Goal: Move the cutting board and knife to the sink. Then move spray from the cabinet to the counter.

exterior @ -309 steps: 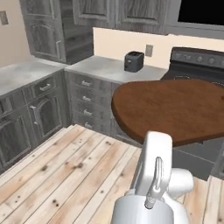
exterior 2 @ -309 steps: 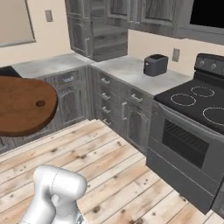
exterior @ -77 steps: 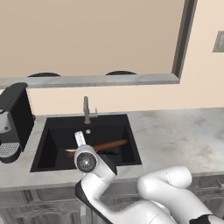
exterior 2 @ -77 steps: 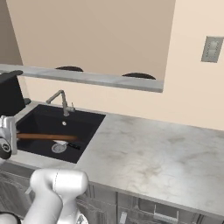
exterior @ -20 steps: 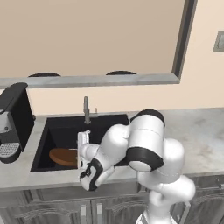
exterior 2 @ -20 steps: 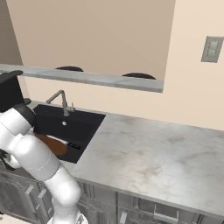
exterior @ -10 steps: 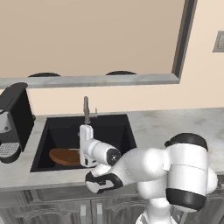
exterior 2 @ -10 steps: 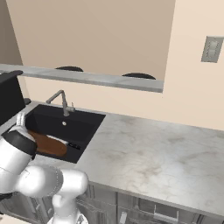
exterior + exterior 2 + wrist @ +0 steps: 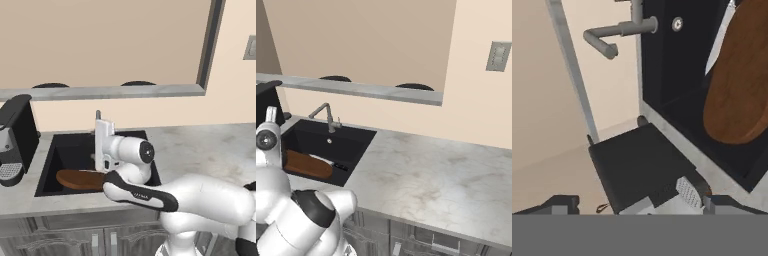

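Along the back wall we record a white-grey marble worktop (image 9: 426, 175) over grey wood-grain cabinet fronts (image 9: 421, 241), with a cream wall above and a grey marble ledge (image 9: 100, 92) running across it. A grey wall plate (image 9: 498, 56) sits high on the right.

Item: black sink (image 9: 67, 152), sunk into the worktop, with a grey bent-spout tap (image 9: 326, 116) at its back rim.

Item: cutting board (image 9: 80, 179), reddish-brown, lying in the sink basin. In the right base view it lies toward the basin's near left side (image 9: 307, 165); in the hand view its rounded end (image 9: 739, 85) shows over the dark basin.

Item: knife, thin pale blade (image 9: 718, 42) showing just beside the board's edge in the hand view, in the basin; its black handle shows in the right base view.

Item: black coffee machine (image 9: 15, 140) on the worktop, left of the sink.

Item: hand (image 9: 637, 202), fingers spread wide and holding nothing, hovering above the sink with the coffee machine off to one side.

Change noted against half a second ago: the arm has swung back toward the base, its white body now lying low across the front of the worktop, and the wrist stands in front of the tap. The board lies where it lay then.

Markings: we can read no brand, label or writing on anything.
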